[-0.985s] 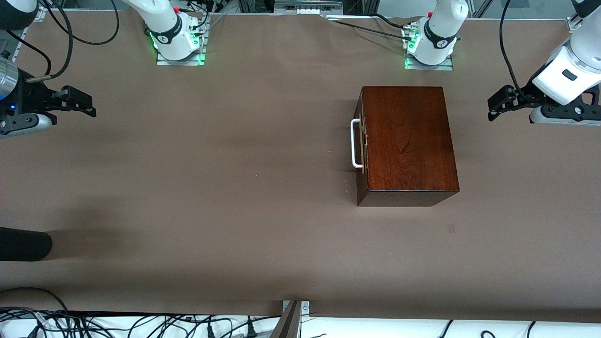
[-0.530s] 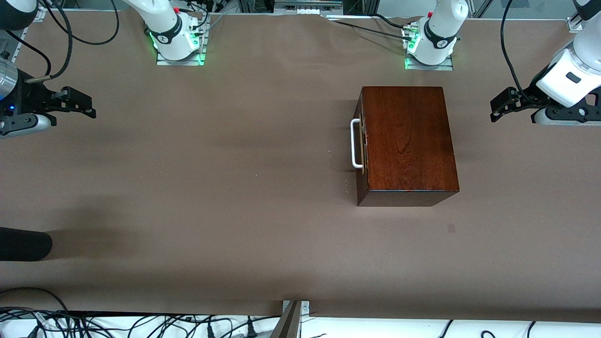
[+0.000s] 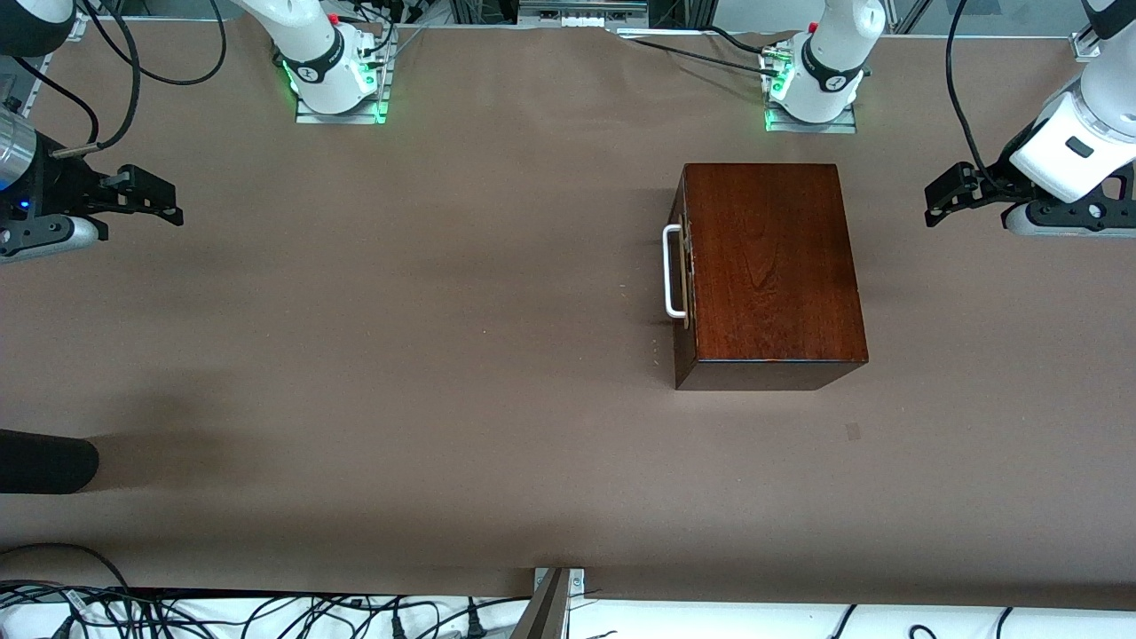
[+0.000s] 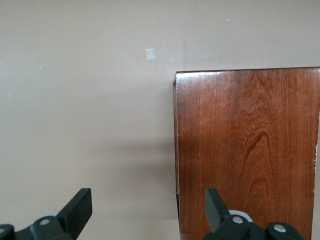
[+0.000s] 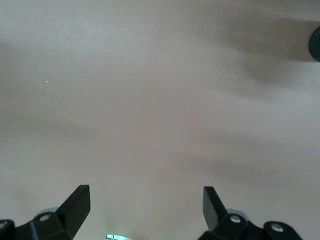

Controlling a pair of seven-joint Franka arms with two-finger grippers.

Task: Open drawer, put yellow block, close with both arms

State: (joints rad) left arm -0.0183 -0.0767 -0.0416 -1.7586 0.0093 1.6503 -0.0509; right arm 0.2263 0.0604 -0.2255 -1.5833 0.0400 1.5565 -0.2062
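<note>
The dark mahogany box (image 3: 770,266) stands toward the left arm's end of the table. Its drawer (image 3: 683,271) is shut, and the white loop handle (image 3: 672,271) faces the right arm's end. The yellow block is out of view. My left gripper (image 3: 936,200) hangs open over bare table beside the box's back. In the left wrist view the left gripper (image 4: 147,207) is empty, with the box top (image 4: 250,150) partly under one finger. My right gripper (image 3: 169,202) hangs open and empty over the table's right-arm end, with only table under the right gripper (image 5: 146,205).
A black rounded object (image 3: 44,461) pokes in at the right arm's end, nearer the front camera, and shows as a dark object (image 5: 315,44) in the right wrist view. A small grey mark (image 3: 853,431) lies on the brown table (image 3: 444,355) near the box.
The left arm's hand has shifted very slightly. The right arm and the box have not moved.
</note>
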